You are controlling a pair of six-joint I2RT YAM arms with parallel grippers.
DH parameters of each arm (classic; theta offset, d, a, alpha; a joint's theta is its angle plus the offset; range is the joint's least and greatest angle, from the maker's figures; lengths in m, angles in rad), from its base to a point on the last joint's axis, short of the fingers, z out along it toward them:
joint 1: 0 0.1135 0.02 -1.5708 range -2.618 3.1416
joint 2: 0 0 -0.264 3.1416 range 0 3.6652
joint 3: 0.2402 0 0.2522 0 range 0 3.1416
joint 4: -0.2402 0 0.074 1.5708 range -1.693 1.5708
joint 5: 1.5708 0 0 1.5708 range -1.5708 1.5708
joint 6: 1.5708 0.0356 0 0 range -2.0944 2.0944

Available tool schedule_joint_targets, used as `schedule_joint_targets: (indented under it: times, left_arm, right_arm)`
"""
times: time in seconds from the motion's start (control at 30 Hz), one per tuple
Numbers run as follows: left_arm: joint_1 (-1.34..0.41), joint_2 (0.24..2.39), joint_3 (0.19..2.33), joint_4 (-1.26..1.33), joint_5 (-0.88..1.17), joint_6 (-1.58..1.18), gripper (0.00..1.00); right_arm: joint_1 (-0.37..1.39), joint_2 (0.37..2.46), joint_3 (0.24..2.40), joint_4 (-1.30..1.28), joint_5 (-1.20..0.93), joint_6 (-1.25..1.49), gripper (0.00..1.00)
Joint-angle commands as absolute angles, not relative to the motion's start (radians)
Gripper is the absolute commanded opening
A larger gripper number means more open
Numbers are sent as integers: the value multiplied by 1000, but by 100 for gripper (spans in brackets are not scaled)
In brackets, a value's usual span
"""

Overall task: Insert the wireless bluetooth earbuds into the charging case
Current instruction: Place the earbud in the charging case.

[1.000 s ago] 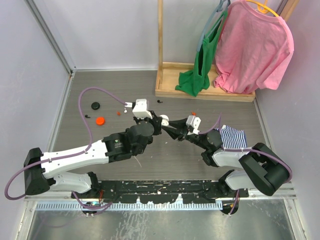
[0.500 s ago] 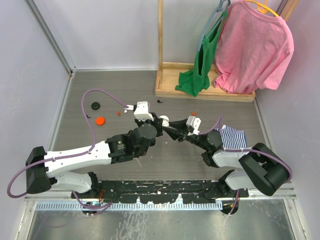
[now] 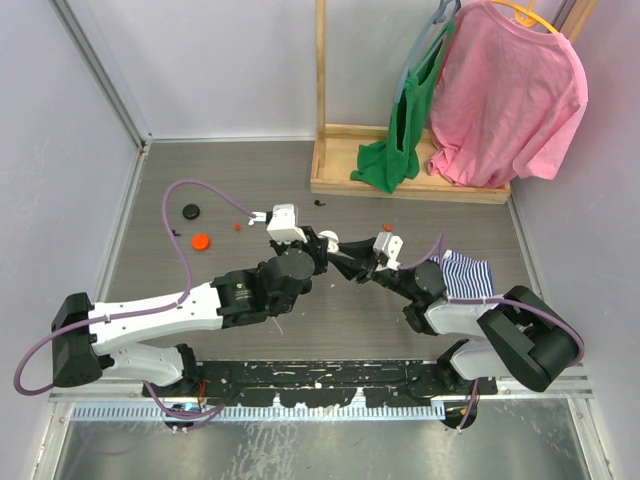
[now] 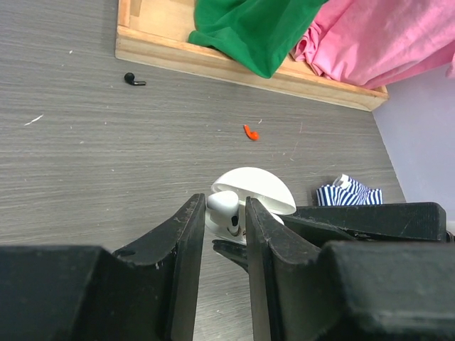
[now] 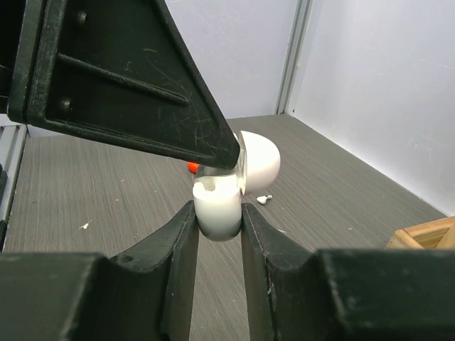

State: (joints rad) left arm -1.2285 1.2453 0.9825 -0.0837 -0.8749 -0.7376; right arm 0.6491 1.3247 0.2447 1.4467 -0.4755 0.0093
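Right gripper point(image 5: 217, 212) - jaws clenched on the white charging case point(image 5: 215, 202), lid open, held off the worktop point(image 4: 85, 163). Left gripper point(image 4: 225, 207) - jaws open around a white earbud point(image 4: 226, 213) at the case's open mouth. Red earbud point(image 4: 249, 132) lies at 12 o'clock of it, black earbud point(image 4: 133, 79) at 10 o'clock.

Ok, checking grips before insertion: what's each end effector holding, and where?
Left end effector: nothing, open around the earbud. Right end effector: case, by its base.

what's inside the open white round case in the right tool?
A small white earbud, between the open fingers of left tool, sits at the mouth of the white round case. Its black fingers hide the remaining cavity.
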Motion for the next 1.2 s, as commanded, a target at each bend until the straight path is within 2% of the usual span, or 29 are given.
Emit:
schedule_joint_targets:
  times: [0.0, 0.47, 0.7, 0.97, 1.17]
  left_arm:
    - [-1234, 1216, 988, -81, -875, -764, 31]
    - [-1230, 1109, 989, -128, -779, -740, 33]
    - [-1166, 1062, 1004, -161, -622, -694, 34]
    - [-1048, 1051, 971, -138, -448, -690, 28]
    - [-1007, 1072, 969, -123, -361, -692, 27]
  right_arm:
    - [654, 1313, 247, 1564, -456, 0, 9]
    - [655, 1309, 241, 1565, -469, 1, 9]
    - [655, 1303, 241, 1565, -495, 11, 9]
    - [654, 1303, 243, 1565, -525, 24, 9]
    - [654, 1305, 246, 1564, -535, 28, 9]
